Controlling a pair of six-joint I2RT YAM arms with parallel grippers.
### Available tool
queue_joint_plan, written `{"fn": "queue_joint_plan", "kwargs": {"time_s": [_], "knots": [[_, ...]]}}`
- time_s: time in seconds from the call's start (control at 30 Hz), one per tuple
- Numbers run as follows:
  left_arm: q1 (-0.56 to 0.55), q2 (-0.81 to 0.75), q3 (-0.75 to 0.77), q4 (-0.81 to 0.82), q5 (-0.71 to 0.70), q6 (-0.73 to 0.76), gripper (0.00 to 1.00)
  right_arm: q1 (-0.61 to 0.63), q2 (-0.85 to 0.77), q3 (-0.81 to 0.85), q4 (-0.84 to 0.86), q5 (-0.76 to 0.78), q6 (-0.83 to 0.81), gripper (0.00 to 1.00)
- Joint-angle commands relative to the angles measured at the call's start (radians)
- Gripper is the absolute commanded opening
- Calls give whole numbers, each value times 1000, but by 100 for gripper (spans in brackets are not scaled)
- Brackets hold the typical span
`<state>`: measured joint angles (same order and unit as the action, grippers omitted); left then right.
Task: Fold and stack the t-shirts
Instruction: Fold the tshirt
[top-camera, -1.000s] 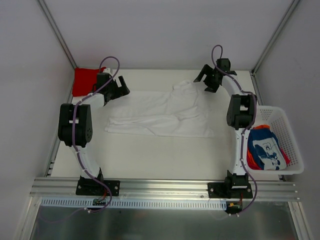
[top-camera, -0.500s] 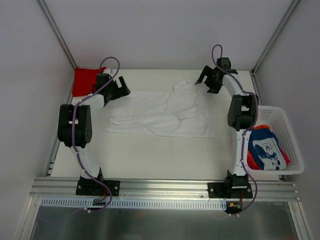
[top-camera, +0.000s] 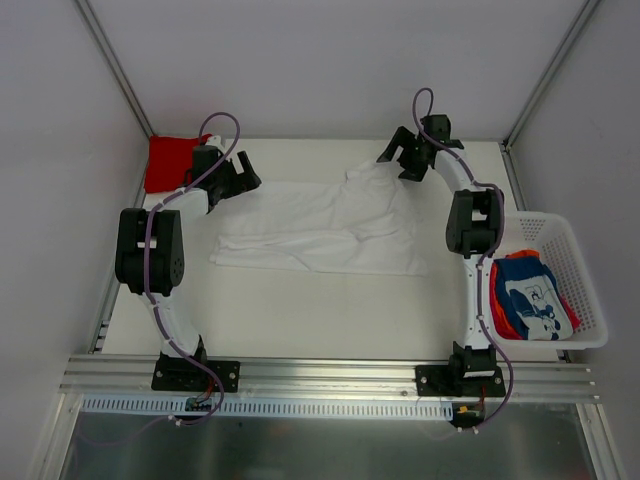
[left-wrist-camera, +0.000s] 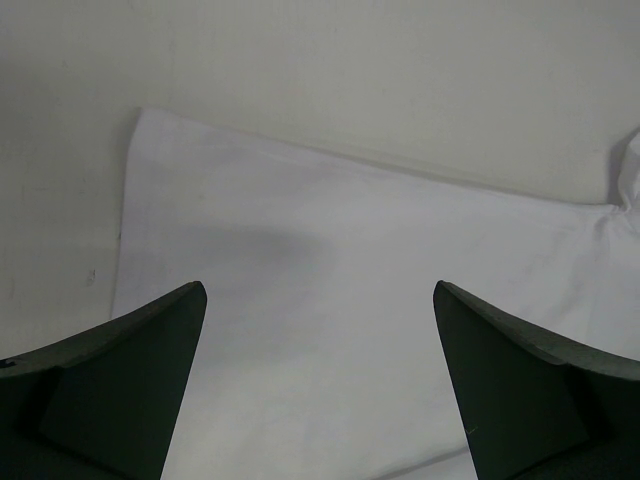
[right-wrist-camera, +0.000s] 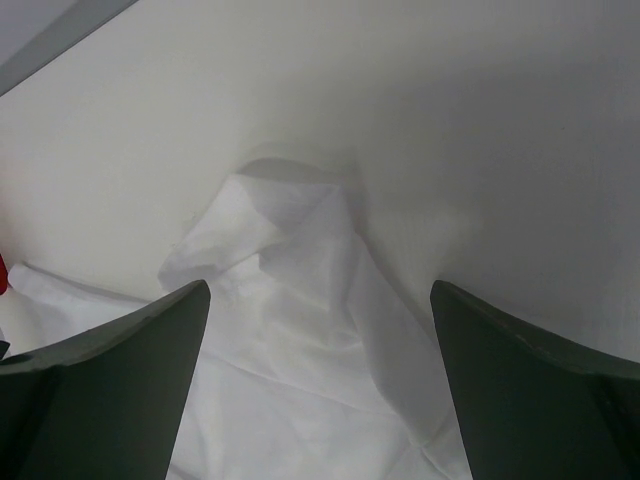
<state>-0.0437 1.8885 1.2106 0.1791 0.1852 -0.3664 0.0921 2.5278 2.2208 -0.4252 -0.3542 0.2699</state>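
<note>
Now we hold our left gripper (top-camera: 240, 181) spread wide over the white t-shirt (top-camera: 320, 225), and our right gripper (top-camera: 392, 157) equally wide above its crumpled far corner.

The left arm (top-camera: 150, 250) rises from its base at the near edge, bends at the elbow and sends its forearm toward the far left. The left claw (top-camera: 243, 183) points inward and down, its fingers (left-wrist-camera: 120, 380) spread wide with nothing between them. The right arm (top-camera: 470, 225) stretches along the right side, wrist turned inward at the far end. The right claw (top-camera: 393, 166) also gapes, fingers (right-wrist-camera: 110, 380) well apart and empty.
</note>
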Motion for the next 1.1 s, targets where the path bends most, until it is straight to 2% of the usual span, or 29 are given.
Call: {"fn": "queue_joint_plan", "kwargs": {"time_s": [0.0, 0.13, 0.23, 0.27, 0.3, 0.43, 0.53, 0.6, 0.7, 0.73, 0.8, 1.07], "knots": [[8, -39, -5, 36, 36, 14, 99, 20, 23, -4, 8, -20, 12, 97], [8, -42, -11, 37, 33, 14, 99, 24, 22, -21, 16, -22, 11, 88], [8, -43, -14, 40, 30, 14, 99, 24, 23, -23, 16, -23, 12, 67], [10, -43, -16, 42, 30, 14, 99, 24, 23, -24, 13, -25, 11, 58], [8, -43, -16, 42, 30, 14, 99, 24, 22, -27, 11, -23, 11, 54], [10, -42, -13, 43, 26, 14, 99, 24, 17, -35, 3, -14, 8, 48], [10, -40, -16, 45, 26, 14, 99, 24, 14, -46, 2, -11, 5, 38], [10, -42, -17, 45, 26, 14, 99, 23, 14, -47, 3, -8, 0, 37], [8, -43, -20, 48, 28, 15, 99, 23, 15, -47, 2, -5, -1, 22], [10, -45, -20, 49, 25, 15, 99, 23, 17, -47, 0, 0, -1, 10], [10, -45, -22, 48, 22, 21, 99, 23, 17, -46, -3, 6, 0, 1], [22, -45, 46, -95, -144, 44, 99, 14, 0, -58, -9, 3, -8, 0]]}}
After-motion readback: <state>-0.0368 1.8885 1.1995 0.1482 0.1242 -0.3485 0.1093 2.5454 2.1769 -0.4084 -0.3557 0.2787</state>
